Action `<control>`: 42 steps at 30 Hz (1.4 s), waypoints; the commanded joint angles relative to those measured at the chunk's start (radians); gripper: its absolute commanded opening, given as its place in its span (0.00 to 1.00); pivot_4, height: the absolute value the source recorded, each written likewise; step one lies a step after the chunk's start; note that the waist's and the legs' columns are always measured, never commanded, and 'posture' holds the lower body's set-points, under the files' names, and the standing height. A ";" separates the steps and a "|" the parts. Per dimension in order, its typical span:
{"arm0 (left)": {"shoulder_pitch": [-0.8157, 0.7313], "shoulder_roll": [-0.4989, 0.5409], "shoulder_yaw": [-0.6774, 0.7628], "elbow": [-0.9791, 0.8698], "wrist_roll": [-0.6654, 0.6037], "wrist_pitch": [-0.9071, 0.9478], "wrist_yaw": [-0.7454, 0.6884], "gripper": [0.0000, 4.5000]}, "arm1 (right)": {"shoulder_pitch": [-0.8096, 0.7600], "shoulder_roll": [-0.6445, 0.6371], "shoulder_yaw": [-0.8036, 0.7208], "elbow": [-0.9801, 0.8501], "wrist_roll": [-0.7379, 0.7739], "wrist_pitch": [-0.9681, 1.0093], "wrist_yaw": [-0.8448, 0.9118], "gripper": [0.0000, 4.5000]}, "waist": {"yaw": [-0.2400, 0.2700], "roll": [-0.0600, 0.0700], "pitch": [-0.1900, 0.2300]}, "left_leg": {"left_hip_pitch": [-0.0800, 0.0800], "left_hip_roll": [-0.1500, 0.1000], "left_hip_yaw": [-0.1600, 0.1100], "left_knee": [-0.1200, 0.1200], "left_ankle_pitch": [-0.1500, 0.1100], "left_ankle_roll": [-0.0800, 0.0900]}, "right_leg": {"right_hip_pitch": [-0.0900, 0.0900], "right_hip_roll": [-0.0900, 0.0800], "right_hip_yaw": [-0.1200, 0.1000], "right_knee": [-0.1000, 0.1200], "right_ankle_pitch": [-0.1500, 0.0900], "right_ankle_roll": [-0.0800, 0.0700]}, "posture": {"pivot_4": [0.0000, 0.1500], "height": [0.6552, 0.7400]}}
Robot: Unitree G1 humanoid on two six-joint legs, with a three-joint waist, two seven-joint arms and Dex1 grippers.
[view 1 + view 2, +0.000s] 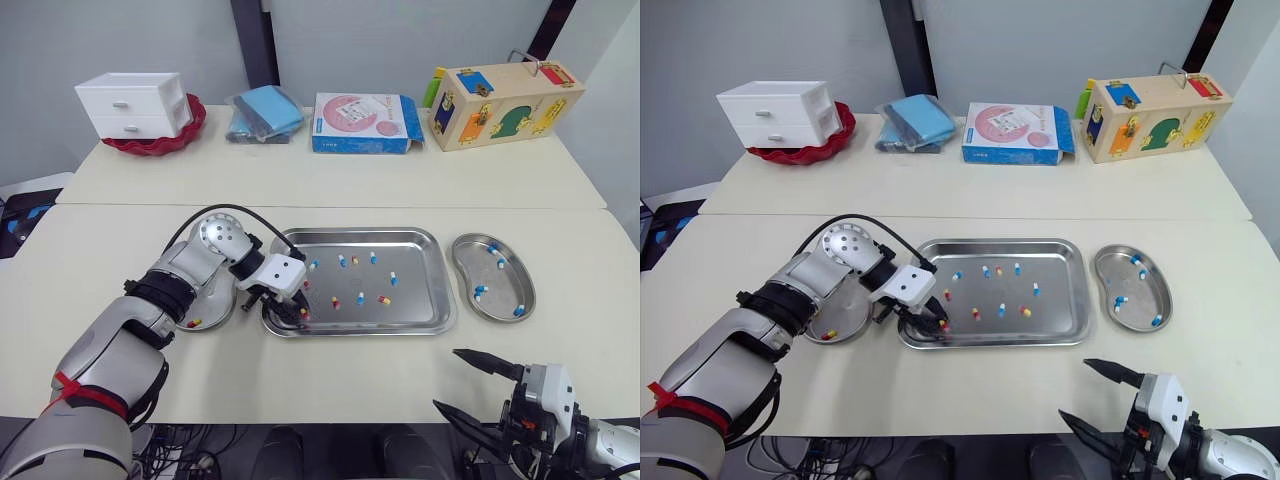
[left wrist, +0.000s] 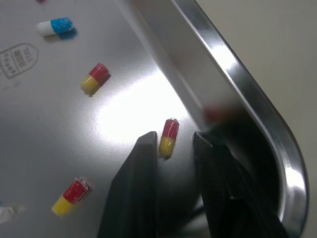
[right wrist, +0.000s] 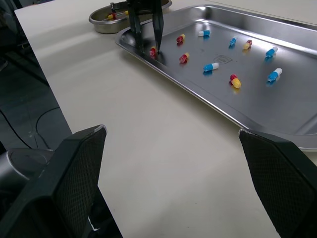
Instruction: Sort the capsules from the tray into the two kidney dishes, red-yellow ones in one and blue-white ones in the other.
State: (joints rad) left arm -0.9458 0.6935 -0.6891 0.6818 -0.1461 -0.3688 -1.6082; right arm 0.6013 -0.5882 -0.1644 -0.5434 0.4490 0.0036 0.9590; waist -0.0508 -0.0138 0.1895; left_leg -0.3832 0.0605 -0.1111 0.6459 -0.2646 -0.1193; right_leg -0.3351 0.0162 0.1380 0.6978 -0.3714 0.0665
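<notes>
Capsule, red-yellow, lies between the parted fingers of my left gripper, in the near-left corner of the tray, tight by the raised rim; one finger perhaps touches it. Other capsules lie scattered farther in, bare steel between. My right gripper hangs wide open at the front edge of the table, well apart from the tray.

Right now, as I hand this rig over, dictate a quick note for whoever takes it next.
Left claw: open, tips down astride a red-yellow capsule in the tray's near-left corner; not gripped yet.
Right claw: open, empty, by the table's near edge.
Done: left dish holds sorted red-yellow ones; right dish holds several blue-white capsules.
To do: both colours lie unsorted in the tray.
</notes>
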 commanded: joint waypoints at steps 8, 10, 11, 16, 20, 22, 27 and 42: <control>0.020 0.015 0.002 -0.057 -0.026 0.038 -0.006 0.00 | 0.004 -0.006 0.001 -0.053 0.009 -0.007 -0.013 1.00 | 0.000 0.000 0.000 | 0.000 0.000 0.000 0.000 0.000 0.000 | 0.000 0.000 0.000 0.000 0.000 0.000 | 1.00 1.00; 0.028 0.035 0.023 -0.112 -0.059 0.083 -0.006 0.00 | 0.002 -0.010 0.003 -0.065 0.015 -0.004 -0.008 1.00 | 0.000 0.000 0.000 | 0.000 0.000 0.000 0.000 0.000 0.000 | 0.000 0.000 0.000 0.000 0.000 0.000 | 1.00 1.00; 0.033 0.046 0.035 -0.140 -0.072 0.105 -0.006 0.00 | 0.001 -0.012 0.004 -0.069 0.016 -0.003 -0.005 1.00 | 0.000 0.000 0.000 | 0.000 0.000 0.000 0.000 0.000 0.000 | 0.000 0.000 0.000 0.000 0.000 0.000 | 1.00 1.00; 0.090 0.134 0.144 -0.308 -0.139 0.265 -0.006 0.00 | -0.003 -0.049 0.012 -0.088 0.020 0.002 0.026 1.00 | -0.003 0.000 0.000 | 0.000 0.000 -0.001 0.000 0.000 0.000 | 0.000 0.000 0.000 0.000 0.000 0.000 | 1.00 1.00; 0.170 0.242 0.290 -0.439 -0.173 0.412 0.029 0.00 | -0.036 -0.083 0.012 -0.078 0.029 0.005 0.053 1.00 | -0.008 0.000 0.000 | 0.000 0.000 -0.001 0.000 0.000 0.000 | 0.000 0.000 -0.001 0.000 0.000 0.000 | 1.00 1.00; 0.244 0.336 0.395 -0.505 -0.193 0.497 0.070 0.00 | -0.065 -0.103 0.016 -0.074 0.045 0.017 0.070 1.00 | -0.012 0.000 0.000 | 0.000 0.001 -0.001 0.000 0.000 0.000 | 0.000 0.000 -0.001 0.000 0.000 0.000 | 1.00 1.00; 0.389 0.462 0.574 -0.525 -0.182 0.586 0.153 0.00 | -0.125 -0.133 0.039 -0.063 0.066 0.039 0.100 1.00 | -0.003 0.000 0.000 | 0.001 0.002 -0.001 0.000 0.000 0.000 | 0.000 0.000 -0.001 0.000 0.000 0.000 | 1.00 1.00; 0.542 0.444 0.701 -0.512 -0.143 0.639 0.251 0.00 | -0.238 -0.141 0.077 -0.029 0.084 0.108 0.107 1.00 | 0.019 0.000 0.000 | 0.000 0.002 -0.001 0.000 0.000 0.000 | -0.001 0.000 -0.002 0.000 0.000 -0.001 | 1.00 1.00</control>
State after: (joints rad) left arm -0.3935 1.1331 -0.0124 0.1887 -0.2896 0.2608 -1.3635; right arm 0.3698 -0.7268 -0.0845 -0.5451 0.5117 0.1051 1.0674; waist -0.0323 -0.0137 0.1897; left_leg -0.3831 0.0621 -0.1122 0.6454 -0.2646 -0.1193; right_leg -0.3358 0.0162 0.1355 0.6979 -0.3717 0.0659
